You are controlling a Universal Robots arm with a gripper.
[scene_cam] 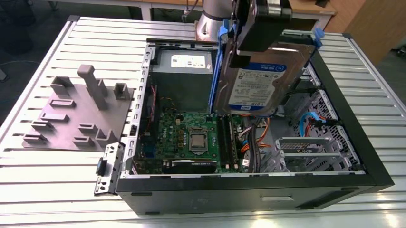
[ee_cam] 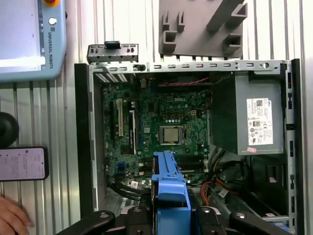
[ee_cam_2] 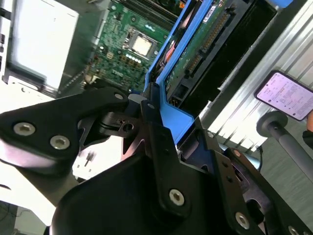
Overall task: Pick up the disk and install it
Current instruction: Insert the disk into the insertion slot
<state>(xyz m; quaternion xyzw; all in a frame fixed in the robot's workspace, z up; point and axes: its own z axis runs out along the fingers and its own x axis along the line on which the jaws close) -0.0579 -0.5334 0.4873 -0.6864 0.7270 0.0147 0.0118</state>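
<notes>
The slatted table [scene_cam: 44,190] carries an open computer case [scene_cam: 254,192] lying on its side. Inside it, the grey power-supply box [scene_cam: 184,71] sits at the far end, and the green motherboard [scene_cam: 190,135] covers the floor in front of it. A grey drive cage [scene_cam: 304,152] stands toward the exterior view's right.

The disk [scene_cam: 263,80] hangs in the air above the case, touching nothing inside. It is tilted close to upright with its label facing the exterior camera, between the power supply and the case wall on the exterior view's right. The tool [scene_cam: 254,47] is closed on the disk's upper end, with a finger [ee_cam_2: 155,137] pressed against the blue rail [ee_cam: 171,196].

I judge the disk rigid and dense for its size, and easily hurt by a knock. The plastic rails may flex a little, so a hold on them could let it pivot. I would grip squarely across the two long edges, well off the circuit board and the connector.
</notes>
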